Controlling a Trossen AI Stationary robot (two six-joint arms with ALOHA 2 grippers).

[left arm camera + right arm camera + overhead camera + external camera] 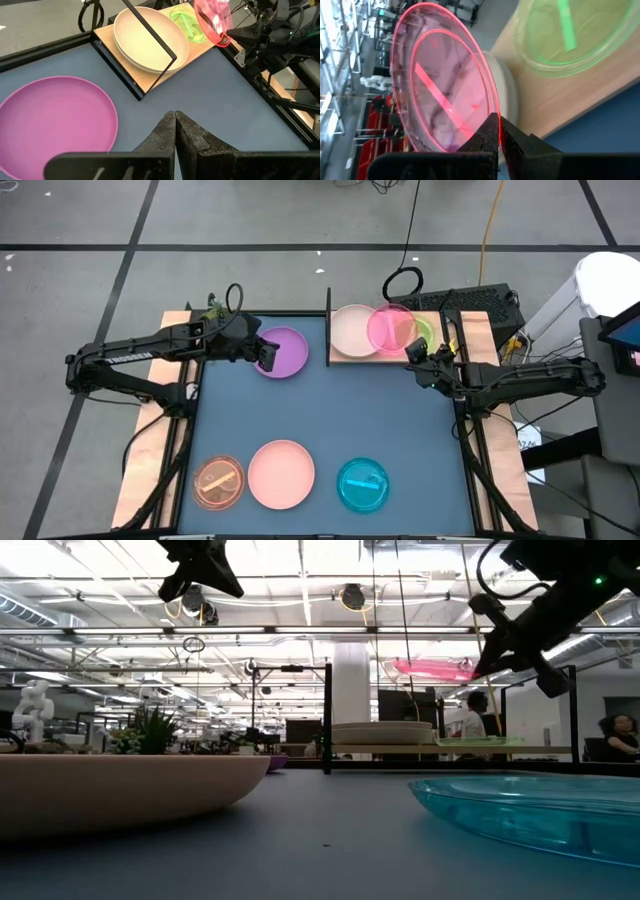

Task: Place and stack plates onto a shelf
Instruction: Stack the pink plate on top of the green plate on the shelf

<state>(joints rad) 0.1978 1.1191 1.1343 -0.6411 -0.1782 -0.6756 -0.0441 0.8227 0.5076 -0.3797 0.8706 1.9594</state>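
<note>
The wooden shelf [447,328] stands at the mat's far edge, its black upright panel [329,325] at the left end. On it rest a cream plate [350,330] and a translucent green dish [425,333]. My right gripper [415,352] is shut on the magenta dish [390,328], which hovers above both. The purple plate [284,352] lies flat on the mat left of the panel. My left gripper [267,356] is shut, raised above the purple plate's left edge, touching nothing. The orange dish [218,482], pink plate [281,473] and cyan dish [362,484] lie along the near edge. My right gripper pinches the magenta dish by its rim [493,111], one finger on the inner face and one on the outer. The fingers come from the table's right and near side, slanting. The dish [435,669] is lifted clear above the shelf, slightly tilted.
The dark blue mat [330,410] has free room in its middle. Black frame rails [468,450] run along the mat's sides. Cables and a dark box [470,300] lie behind the shelf. People sit in the room beyond the table [478,712].
</note>
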